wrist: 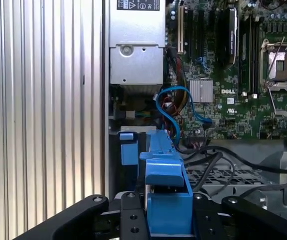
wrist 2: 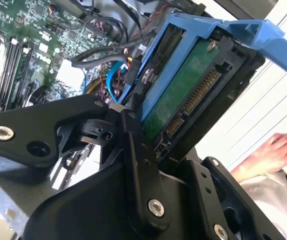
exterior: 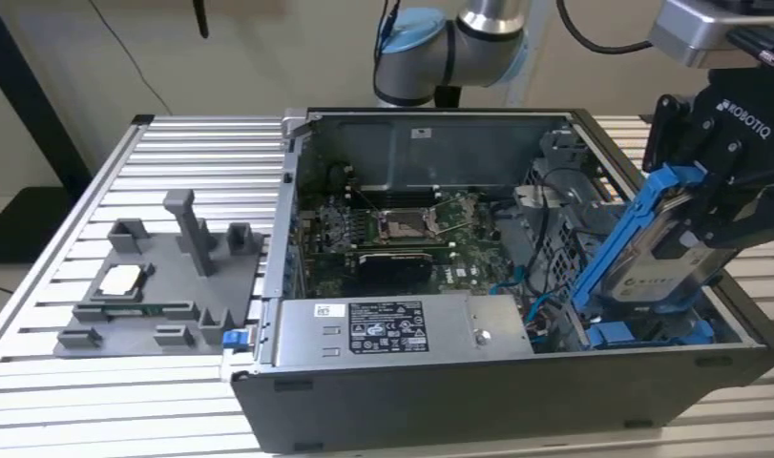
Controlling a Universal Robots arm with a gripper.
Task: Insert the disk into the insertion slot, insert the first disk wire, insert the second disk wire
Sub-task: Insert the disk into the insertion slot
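Jaws clamped on the disk [exterior: 652,262], a silver-grey rectangular hard drive in a bright blue plastic carrier frame. Black gripper [exterior: 702,229] holds it tilted, its lower end below the jaws, over the grey sheet-metal insertion slot [wrist: 223,175] of the dark computer case [exterior: 489,410]. Judgement: dense, rigid, shock-sensitive; best gripped by the frame's rails, clear of the exposed gold connector [wrist 2: 202,89]. Green motherboard [exterior: 400,229] lies beyond the jaws, and a thin blue cable [wrist: 171,100] loops beside the slot.
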